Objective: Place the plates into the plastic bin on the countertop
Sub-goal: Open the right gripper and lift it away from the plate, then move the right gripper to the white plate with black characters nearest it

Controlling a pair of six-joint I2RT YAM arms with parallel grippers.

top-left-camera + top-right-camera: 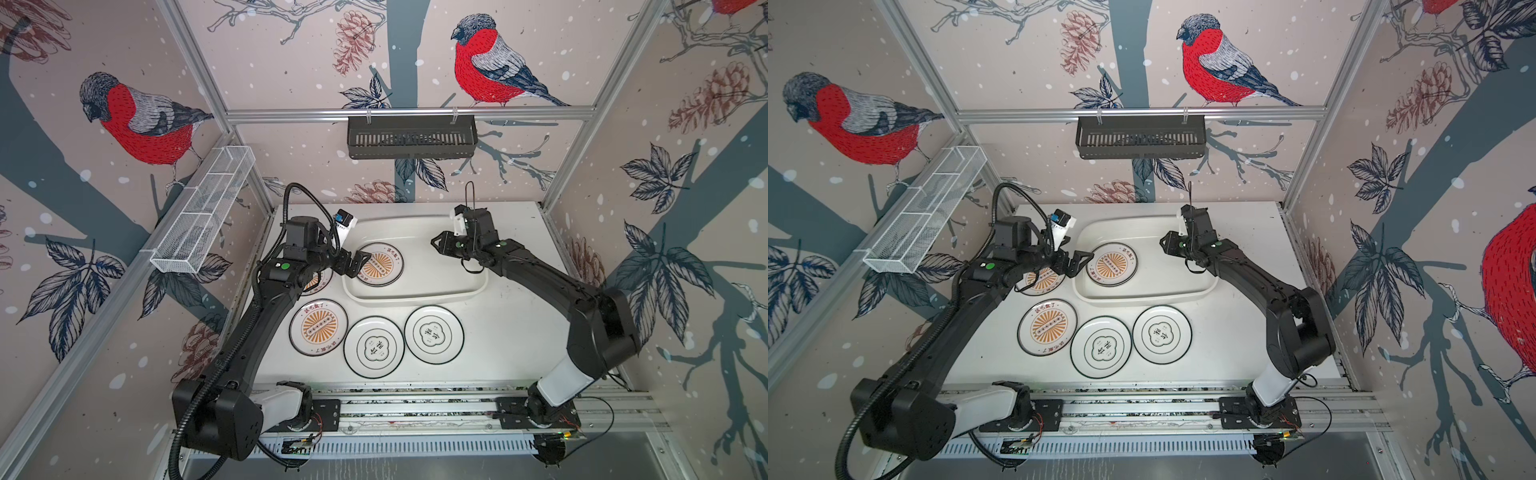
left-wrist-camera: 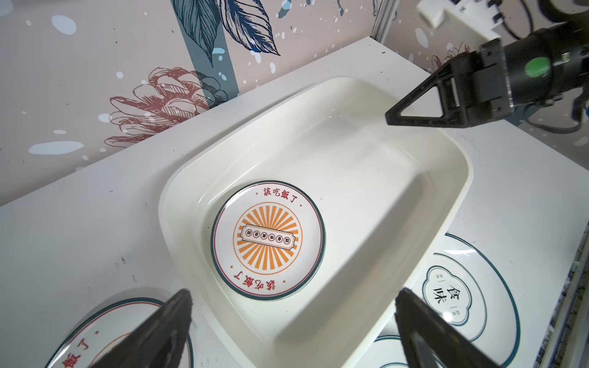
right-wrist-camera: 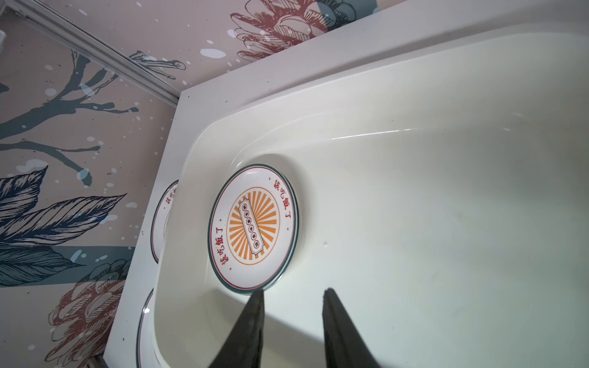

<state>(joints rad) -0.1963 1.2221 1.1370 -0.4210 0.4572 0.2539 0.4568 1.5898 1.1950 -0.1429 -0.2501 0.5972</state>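
1. Receptacle: large shallow glossy cream-white rectangular plastic bin [image 1: 415, 296] with rounded corners. It stands towards the rear of the flat white speckled worktop [image 1: 507, 332].
2. Stowed, one item: small round white plate with thin dark rim and orange sunburst centre [image 1: 380, 264]. It lies flat on the bin floor at the left end, close to the left wall.
3. Outstanding, first: second sunburst plate [image 1: 1043, 281], flat on the worktop just beside the bin's left wall and partly hidden beneath the left arm.
4. Outstanding, second: third sunburst plate [image 1: 318, 327], flat on the worktop in front of the bin's left corner.
5. Outstanding, third and fourth: left quatrefoil plate [image 1: 374, 347] and right quatrefoil plate [image 1: 434, 334], both white with a black emblem. They lie side by side in front of the bin, unstacked. Whether their rims touch or only nearly meet cannot be told.
6. Left claw [image 1: 357, 262]: jaws spread wide with nothing between them, poised at the bin's left rim beside the stowed plate.
7. Right claw [image 3: 294, 291]: jaws parted by a modest gap and holding nothing. It is over the bin interior, well clear of the stowed plate.
8. Tally, as judged: one of five visible plates is in place, four remain on the worktop, and none is being carried.
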